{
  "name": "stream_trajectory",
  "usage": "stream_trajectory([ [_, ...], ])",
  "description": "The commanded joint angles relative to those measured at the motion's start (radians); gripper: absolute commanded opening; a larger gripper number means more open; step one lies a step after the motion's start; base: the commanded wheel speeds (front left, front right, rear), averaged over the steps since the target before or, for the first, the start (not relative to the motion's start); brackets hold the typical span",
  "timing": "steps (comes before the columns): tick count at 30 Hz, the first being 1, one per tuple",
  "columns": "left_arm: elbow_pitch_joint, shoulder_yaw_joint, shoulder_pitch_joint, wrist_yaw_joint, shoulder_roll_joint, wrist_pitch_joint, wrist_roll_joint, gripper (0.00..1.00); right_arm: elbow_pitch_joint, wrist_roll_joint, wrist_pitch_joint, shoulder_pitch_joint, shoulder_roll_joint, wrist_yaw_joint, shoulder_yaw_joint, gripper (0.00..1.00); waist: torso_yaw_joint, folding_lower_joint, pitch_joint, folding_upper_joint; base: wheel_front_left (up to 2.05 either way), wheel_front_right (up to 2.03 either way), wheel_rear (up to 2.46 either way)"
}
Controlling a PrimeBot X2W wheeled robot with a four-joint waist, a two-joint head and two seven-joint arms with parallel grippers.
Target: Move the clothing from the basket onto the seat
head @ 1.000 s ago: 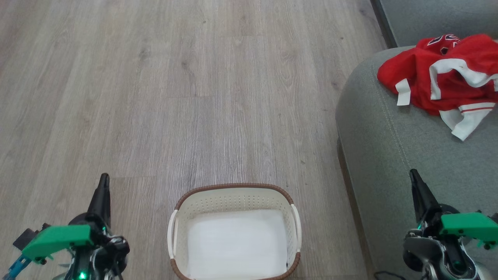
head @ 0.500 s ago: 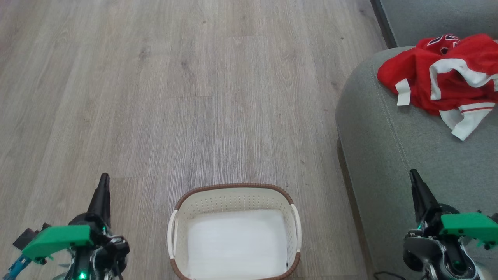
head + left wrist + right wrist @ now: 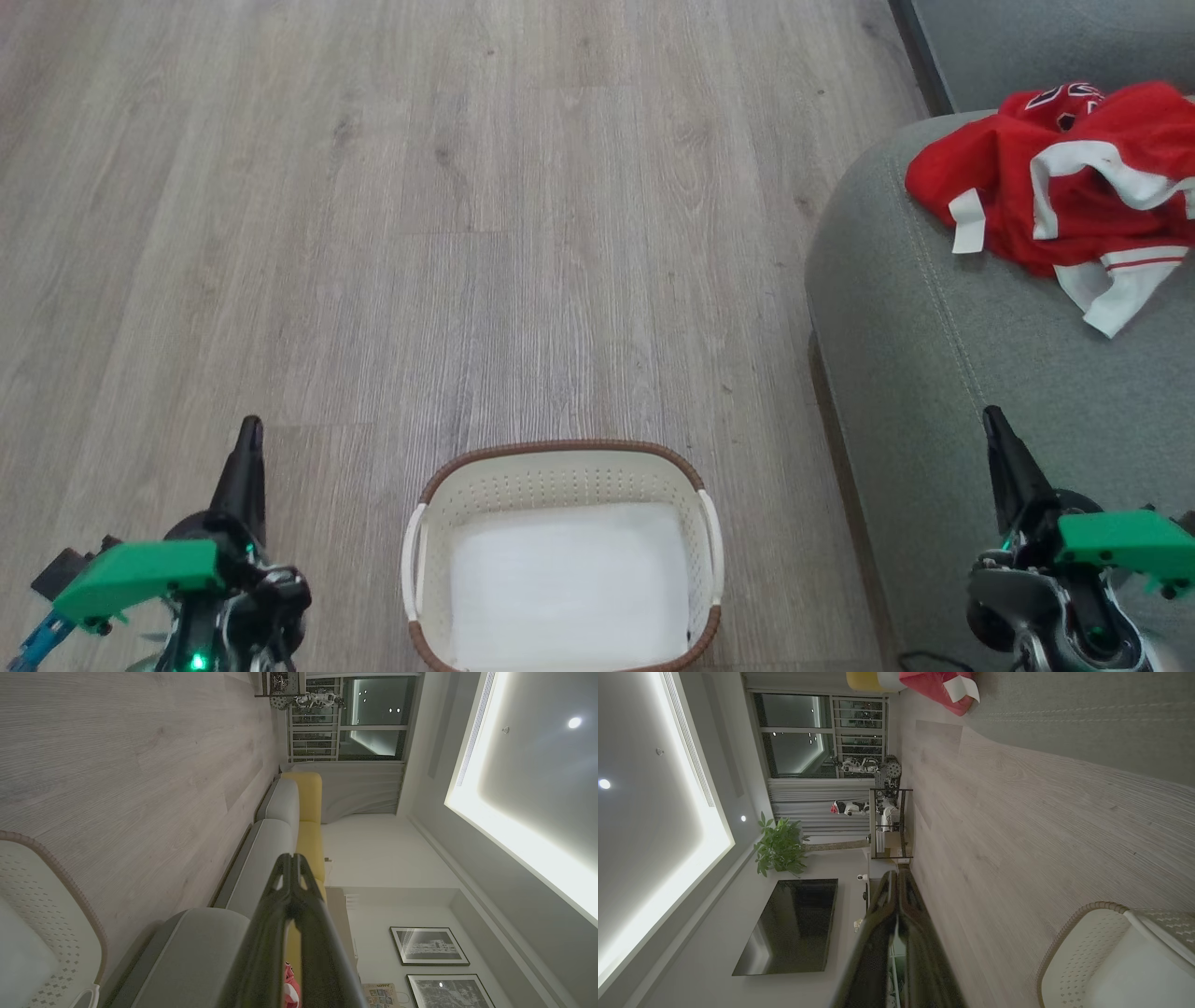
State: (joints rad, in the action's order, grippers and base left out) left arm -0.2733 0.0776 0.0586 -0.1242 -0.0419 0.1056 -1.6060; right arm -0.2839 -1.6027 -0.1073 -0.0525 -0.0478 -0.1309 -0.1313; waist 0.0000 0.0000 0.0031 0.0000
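I see the clothing lying crumpled on the seat, toward its far edge by the rounded corner, with white striped trim spilling toward me. The basket stands on the floor, near the seat's rounded side edge but apart from it, its white bottom in plain sight. My left claw hangs over the floor beside the basket, clenched on nothing, tips pressed together. My right claw hangs over the seat's near edge, likewise clenched and holding nothing.
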Motion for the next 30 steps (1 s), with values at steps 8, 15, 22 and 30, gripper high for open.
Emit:
stream_trajectory([
  [8,0.028,0.036,0.049,-0.007,-0.008,0.008,-0.003,0.0,0.039,-0.006,-0.006,-0.055,-0.002,0.0,0.018,0.0,0.0,0.0,0.0,0.0,0.0,0.0,0.0],
  [15,0.028,0.036,0.049,-0.007,-0.008,0.008,-0.003,0.0,0.039,-0.006,-0.006,-0.055,-0.002,0.0,0.018,0.0,0.0,0.0,0.0,0.0,0.0,0.0,0.0],
  [22,0.028,0.036,0.049,-0.007,-0.008,0.008,-0.003,0.0,0.039,-0.006,-0.006,-0.055,-0.002,0.0,0.018,0.0,0.0,0.0,0.0,0.0,0.0,0.0,0.0],
  [30,0.028,0.036,0.049,-0.007,-0.008,0.008,-0.003,0.0,0.039,-0.006,-0.006,-0.055,-0.002,0.0,0.018,0.0,0.0,0.0,0.0,0.0,0.0,0.0,0.0],
])
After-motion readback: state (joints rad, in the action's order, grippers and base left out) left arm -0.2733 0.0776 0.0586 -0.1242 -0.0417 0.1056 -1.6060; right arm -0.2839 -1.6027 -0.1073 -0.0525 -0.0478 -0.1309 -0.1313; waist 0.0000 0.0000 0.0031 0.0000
